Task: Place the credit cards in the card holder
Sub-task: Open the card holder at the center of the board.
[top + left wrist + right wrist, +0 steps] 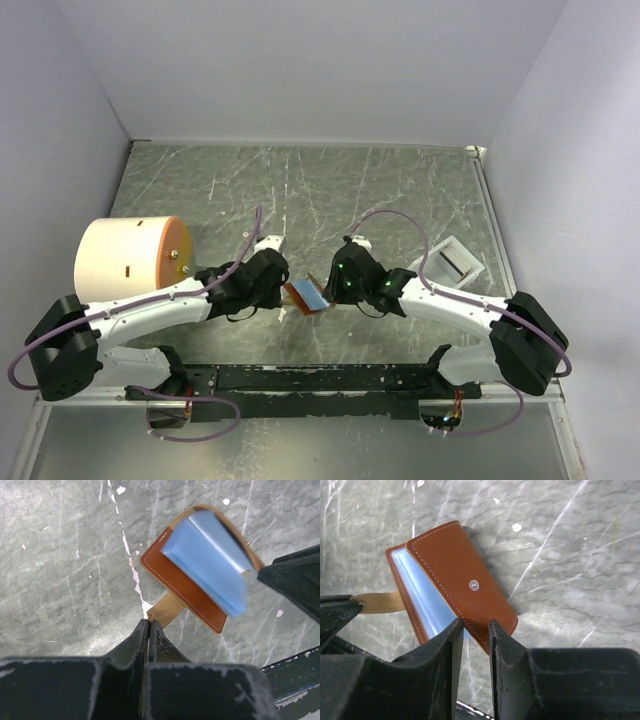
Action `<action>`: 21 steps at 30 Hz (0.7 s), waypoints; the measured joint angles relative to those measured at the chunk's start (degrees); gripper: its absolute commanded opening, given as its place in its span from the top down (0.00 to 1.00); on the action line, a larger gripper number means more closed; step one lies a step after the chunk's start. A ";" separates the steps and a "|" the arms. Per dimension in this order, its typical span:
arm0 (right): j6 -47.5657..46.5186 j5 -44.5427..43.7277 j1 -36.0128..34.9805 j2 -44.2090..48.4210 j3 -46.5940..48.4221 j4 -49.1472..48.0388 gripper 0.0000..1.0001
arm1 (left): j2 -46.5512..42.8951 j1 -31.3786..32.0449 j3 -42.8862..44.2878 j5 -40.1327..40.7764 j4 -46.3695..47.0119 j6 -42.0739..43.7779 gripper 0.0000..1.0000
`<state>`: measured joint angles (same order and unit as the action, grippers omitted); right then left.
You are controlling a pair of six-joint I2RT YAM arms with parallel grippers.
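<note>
The brown leather card holder (307,294) hangs open between my two grippers, a little above the table. Its light-blue lining (210,565) faces the left wrist view. The outer flap with the pale snap button (474,584) faces the right wrist view. My left gripper (149,622) is shut on the holder's tan strap (167,607). My right gripper (476,622) has its jaws a little apart, with the lower edge of the flap (455,570) between the fingertips. No credit card shows clearly in any view.
A large cream cylinder with an orange end (130,258) lies at the left beside my left arm. A white rectangular tray (470,275) with something dark inside sits at the right, behind my right arm. White walls close in the scratched grey table (320,190).
</note>
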<state>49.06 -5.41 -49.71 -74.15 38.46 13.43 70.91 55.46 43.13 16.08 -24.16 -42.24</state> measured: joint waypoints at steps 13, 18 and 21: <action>-1.57 -1.66 3.63 -0.94 -2.49 0.66 0.91 | 4.44 -3.08 -0.24 0.35 -0.76 1.33 0.93; -1.55 0.04 3.63 -0.94 -4.63 0.26 0.99 | 6.29 -4.50 -0.24 0.22 -1.16 1.77 0.93; -1.51 1.49 3.63 -0.79 -5.92 -1.55 0.93 | 6.88 -5.14 -0.24 0.00 -1.09 2.16 0.93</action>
<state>47.55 -3.92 -46.09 -74.94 32.53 11.88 77.80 50.33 42.89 16.08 -25.26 -40.07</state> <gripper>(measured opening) 0.019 0.068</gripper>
